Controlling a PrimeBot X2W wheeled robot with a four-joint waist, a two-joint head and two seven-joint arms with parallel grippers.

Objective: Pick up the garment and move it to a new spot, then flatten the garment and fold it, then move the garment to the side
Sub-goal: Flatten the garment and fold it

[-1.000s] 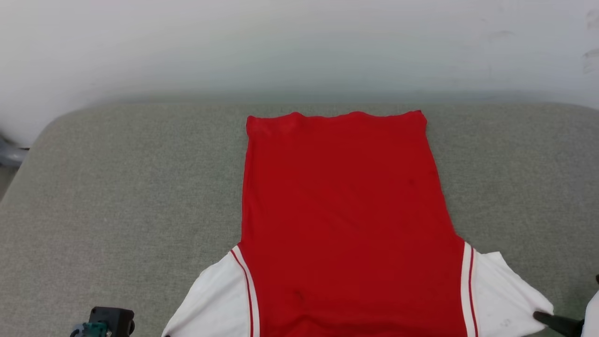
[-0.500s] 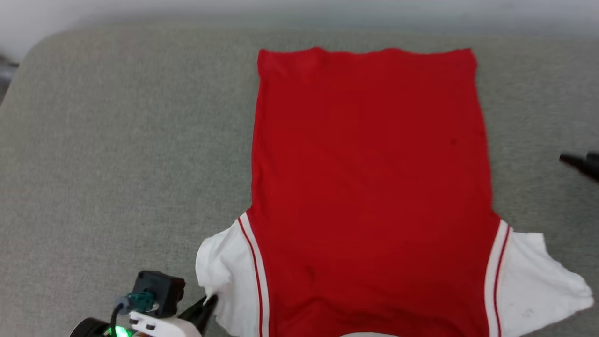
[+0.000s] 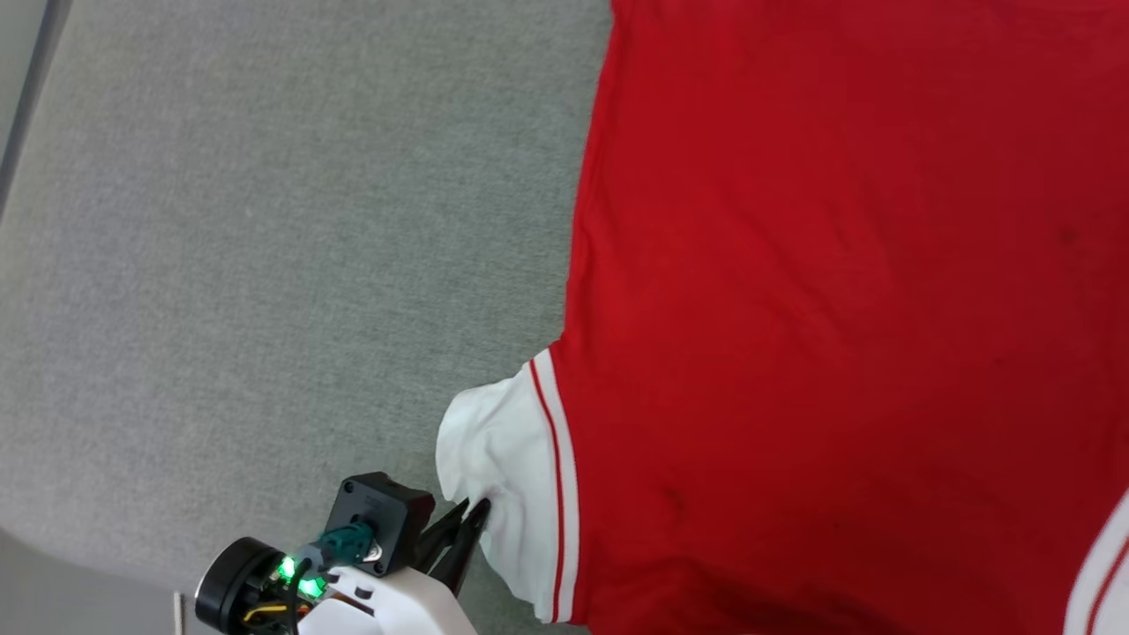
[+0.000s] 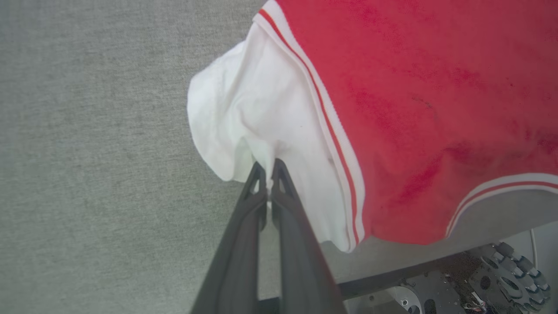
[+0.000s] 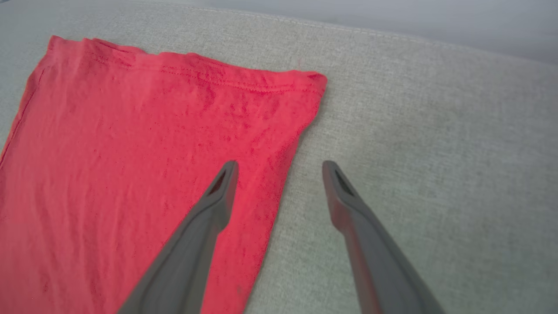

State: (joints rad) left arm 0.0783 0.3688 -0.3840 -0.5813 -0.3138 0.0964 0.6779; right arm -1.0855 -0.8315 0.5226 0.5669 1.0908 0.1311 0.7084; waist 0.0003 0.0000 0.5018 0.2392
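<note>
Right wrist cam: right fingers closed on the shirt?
No, the right gripper is open, fingers spread apart over the garment edge, holding nothing.

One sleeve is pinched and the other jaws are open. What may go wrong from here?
1. The left gripper pinches only a small fold of the white sleeve; pulling may slip it free or bunch the red T-shirt.
2. The open right gripper straddles the shirt's side edge near the hem; closing there may catch little fabric.

Bright, even, diffuse light across every view. A soft, faint shadow sits beside the white sleeve of the garment [image 3: 794,265] in the head view. The right wrist view looks washed-out, its near fingers [image 5: 211,213] slightly blurred.
</note>
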